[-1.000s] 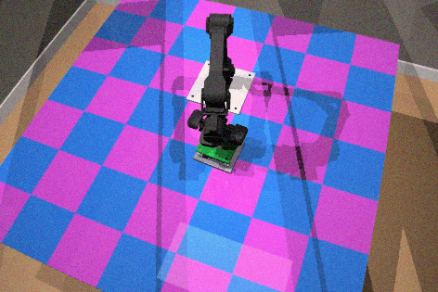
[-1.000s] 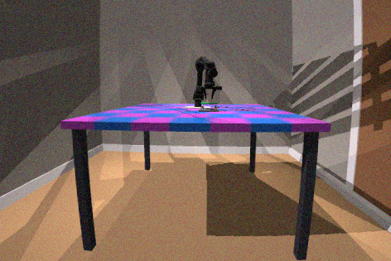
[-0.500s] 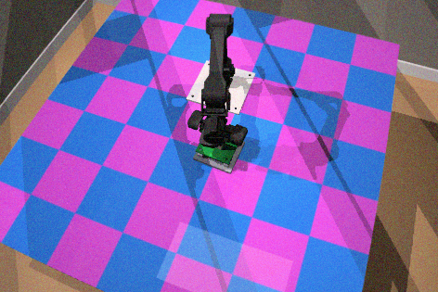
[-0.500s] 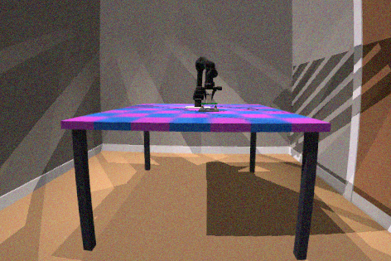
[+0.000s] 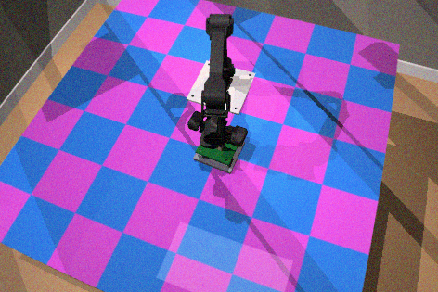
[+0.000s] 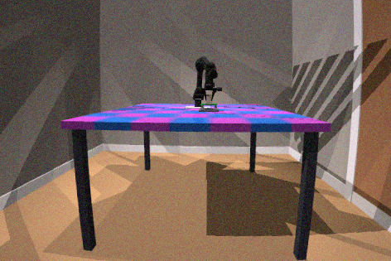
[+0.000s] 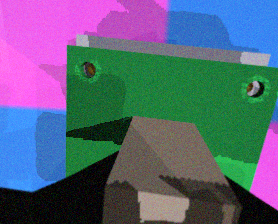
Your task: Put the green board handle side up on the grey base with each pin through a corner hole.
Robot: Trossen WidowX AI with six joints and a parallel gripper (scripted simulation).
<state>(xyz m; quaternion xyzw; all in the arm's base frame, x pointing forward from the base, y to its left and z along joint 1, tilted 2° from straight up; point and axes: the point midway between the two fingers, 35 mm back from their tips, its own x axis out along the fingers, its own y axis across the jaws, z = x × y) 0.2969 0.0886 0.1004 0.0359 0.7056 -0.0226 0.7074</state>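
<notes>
- The green board (image 5: 215, 153) (image 6: 208, 104) (image 7: 170, 95) is over the grey base (image 5: 212, 166) (image 6: 209, 109) (image 7: 165, 48), handle side up — a strip of the base shows past its far edge in the wrist view.
- In that view, gold shows in the left hole (image 7: 89, 69); the right hole (image 7: 255, 89) has gold at one side and a pale patch beside it. Whether the pins pass through, or the board touches all four posts, I cannot tell. The other two holes are hidden.
- The square grey-brown handle (image 7: 160, 145) rises from the board, between the dark fingers.
- The gripper (image 5: 220, 144) (image 6: 209, 102) (image 7: 160, 164) is pinching that handle and points down at the board.
- The black arm (image 5: 218, 53) (image 6: 200, 72) bends over from its foot — at the white plate (image 5: 240, 92) (image 6: 191, 107) — to the board.
- The plate lies flat near the base, with small dark dots by its corners.
- Everything stands on a pink-and-blue checked table (image 5: 181, 201) (image 6: 195, 126) with dark legs.
</notes>
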